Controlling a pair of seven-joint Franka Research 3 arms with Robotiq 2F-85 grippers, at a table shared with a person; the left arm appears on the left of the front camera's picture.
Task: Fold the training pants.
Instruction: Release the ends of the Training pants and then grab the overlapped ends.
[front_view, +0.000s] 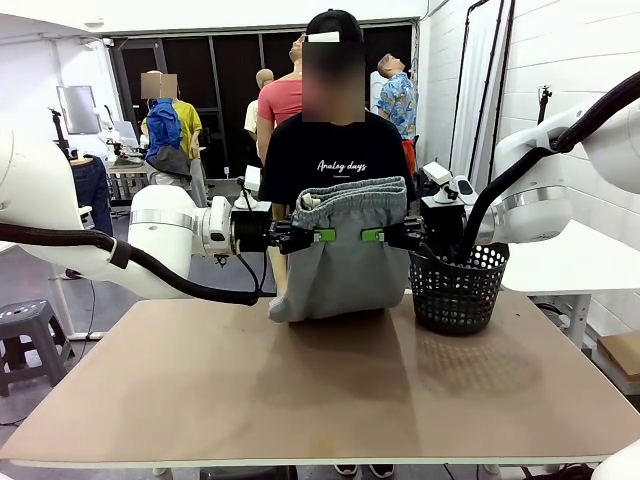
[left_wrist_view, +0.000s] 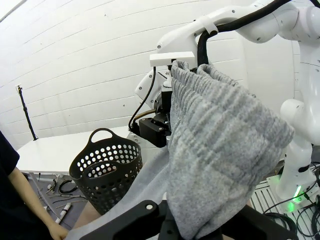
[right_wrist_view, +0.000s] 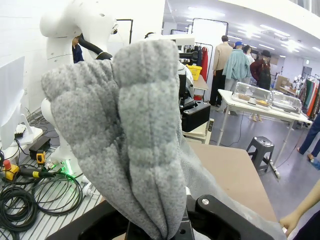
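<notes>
Front view: both claws were clamped tight on the waistband of the training pants (front_view: 345, 255), the left gripper (front_view: 318, 236) and the right gripper (front_view: 370, 236) holding them up just left of the black mesh basket (front_view: 458, 288). The pants' lower end hung drawn back toward the person. The right arm hung close over the basket's rim, so a sideways spread or a drop could probably have knocked it or snagged cloth on it. The person (front_view: 335, 160) stood behind the pants, up-left of the basket.

Left wrist view: the left gripper (left_wrist_view: 200, 227) pinched a thick grey fold. So bulky a bite could likely slip under tension. The basket (left_wrist_view: 107, 172) stood below the stretched cloth, with a person's hand (left_wrist_view: 55, 231) low beside it.

Right wrist view: the right gripper (right_wrist_view: 165, 231) gripped gathered waistband. The doubled layers might have let one slide free.
</notes>
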